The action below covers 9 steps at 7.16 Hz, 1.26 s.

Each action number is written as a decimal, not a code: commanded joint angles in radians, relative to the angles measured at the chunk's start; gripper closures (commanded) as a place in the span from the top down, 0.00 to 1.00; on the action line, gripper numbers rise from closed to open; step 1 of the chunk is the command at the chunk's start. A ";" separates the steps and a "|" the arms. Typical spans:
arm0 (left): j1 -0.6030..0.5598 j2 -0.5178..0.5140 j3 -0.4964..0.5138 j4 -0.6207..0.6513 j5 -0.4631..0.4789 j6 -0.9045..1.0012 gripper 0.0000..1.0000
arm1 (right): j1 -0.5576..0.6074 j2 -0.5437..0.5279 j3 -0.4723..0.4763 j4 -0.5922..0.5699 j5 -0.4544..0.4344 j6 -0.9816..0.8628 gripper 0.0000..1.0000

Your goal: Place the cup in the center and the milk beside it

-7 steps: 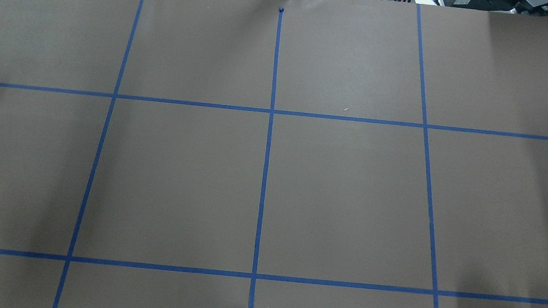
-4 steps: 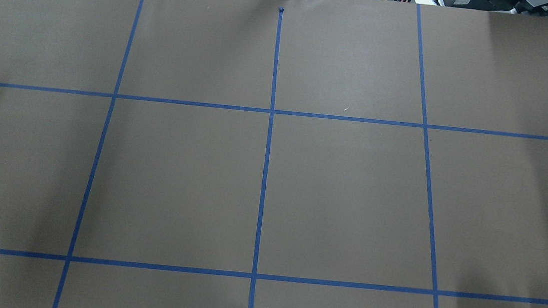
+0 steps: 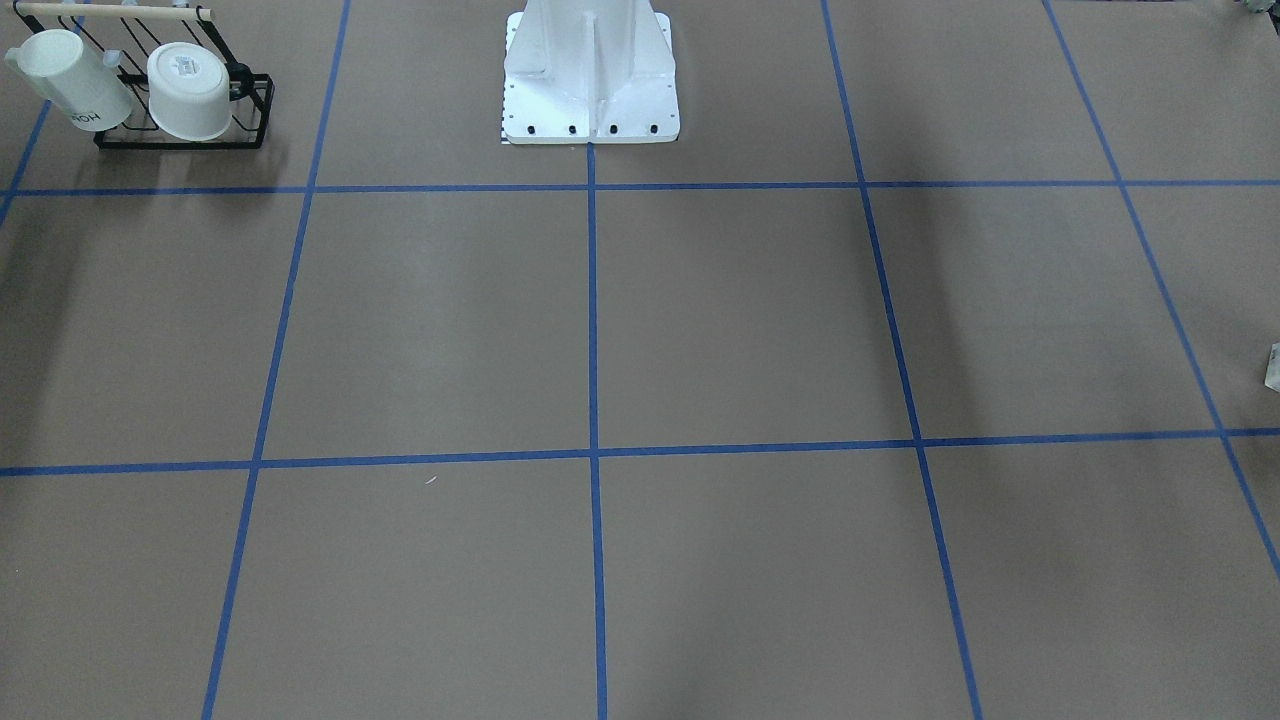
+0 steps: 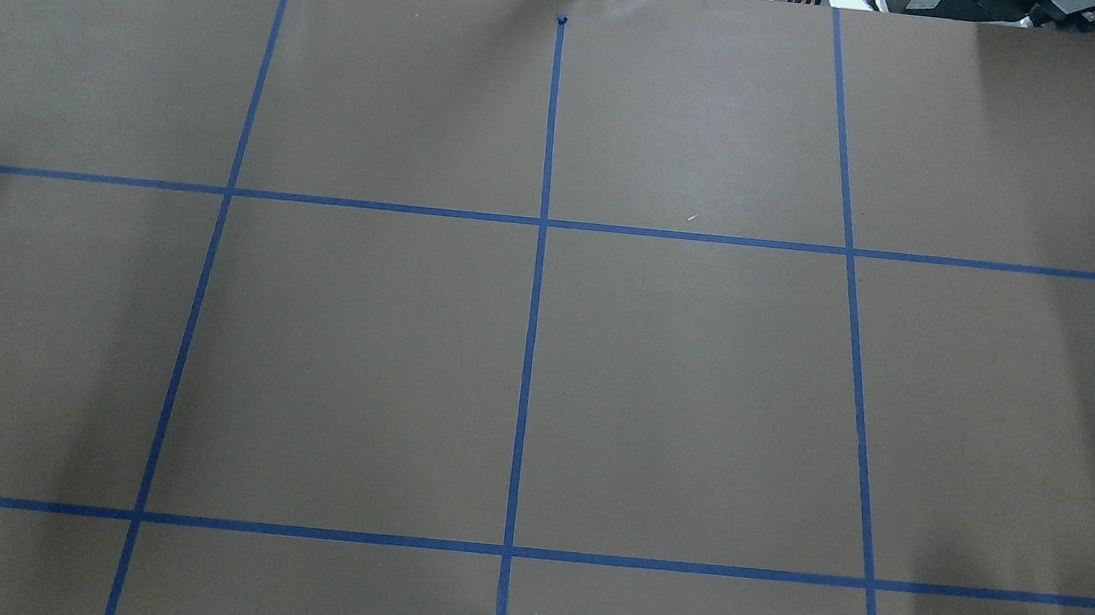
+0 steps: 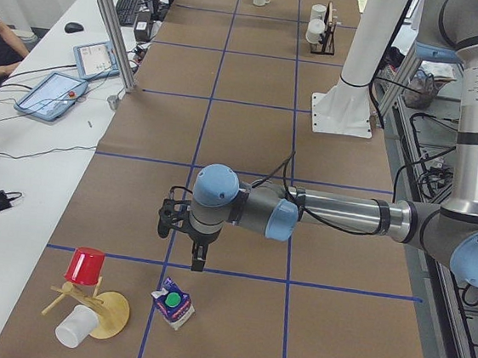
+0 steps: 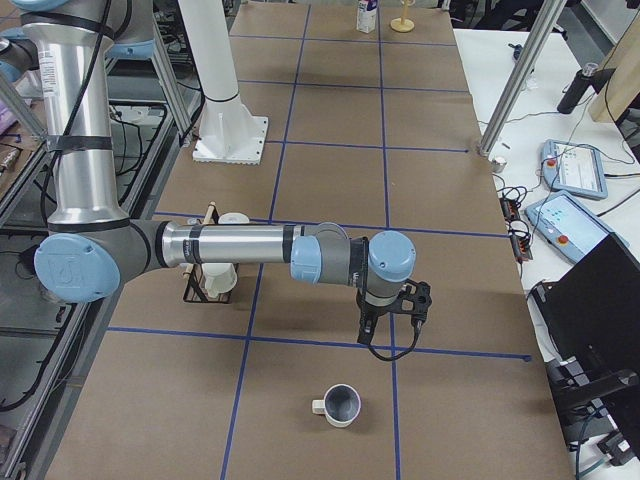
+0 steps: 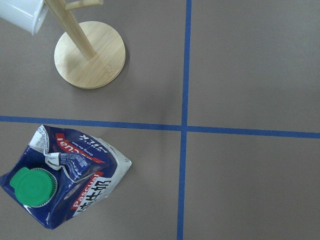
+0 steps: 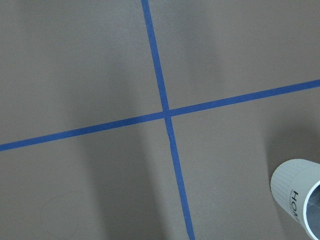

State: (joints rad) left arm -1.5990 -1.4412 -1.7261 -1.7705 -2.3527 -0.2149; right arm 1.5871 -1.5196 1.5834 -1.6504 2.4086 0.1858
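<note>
My left gripper (image 5: 197,264) hangs fingers-down over a blue tape line (image 5: 237,275) toward the left end of the table. Only a side camera catches it, so I cannot tell whether its jaws are open or closed. The milk (image 5: 173,303) stands on the brown paper just beside it, a little further left past that line. Its green cap (image 7: 34,186) faces up at my left wrist camera. Close to the milk, on its far side from me, is a wooden stand (image 5: 110,313) carrying a red tumbler (image 5: 86,266) and a white tumbler (image 5: 76,326).

My right gripper (image 6: 364,335) hangs the same way toward the right end, just short of another line of tape. It too shows only from the side, so I cannot tell how its jaws stand. The cup (image 6: 340,405) stands upright further right, past that line and apart from the fingers. Its dark inside shows and its handle points toward my side of the table. Nearer my base, a black rack (image 3: 180,144) holds two white mugs (image 3: 190,90).

The center (image 4: 543,222), the tape crossing in the middle of the paper, is well apart from both the cup and the milk, which sit toward opposite ends of the table.
</note>
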 commanded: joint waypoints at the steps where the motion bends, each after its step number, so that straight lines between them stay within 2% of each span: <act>1: 0.001 -0.008 -0.003 -0.015 0.001 0.003 0.98 | -0.006 -0.002 -0.006 0.001 -0.011 0.004 1.00; 5: 0.004 -0.022 0.017 -0.006 0.007 -0.003 0.98 | -0.006 -0.005 0.001 0.006 -0.036 -0.046 1.00; 6: 0.005 -0.025 0.014 -0.006 0.009 -0.003 0.98 | -0.003 -0.007 0.016 0.035 -0.045 -0.114 1.00; 7: 0.005 -0.028 0.011 -0.006 0.009 -0.004 0.98 | -0.002 -0.014 -0.009 0.040 -0.061 -0.193 1.00; 9: 0.004 -0.036 0.005 -0.007 0.010 -0.006 0.98 | 0.032 -0.010 -0.087 0.037 -0.178 -0.494 1.00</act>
State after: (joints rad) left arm -1.5947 -1.4711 -1.7179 -1.7773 -2.3436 -0.2196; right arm 1.5961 -1.5323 1.5382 -1.6133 2.2952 -0.1408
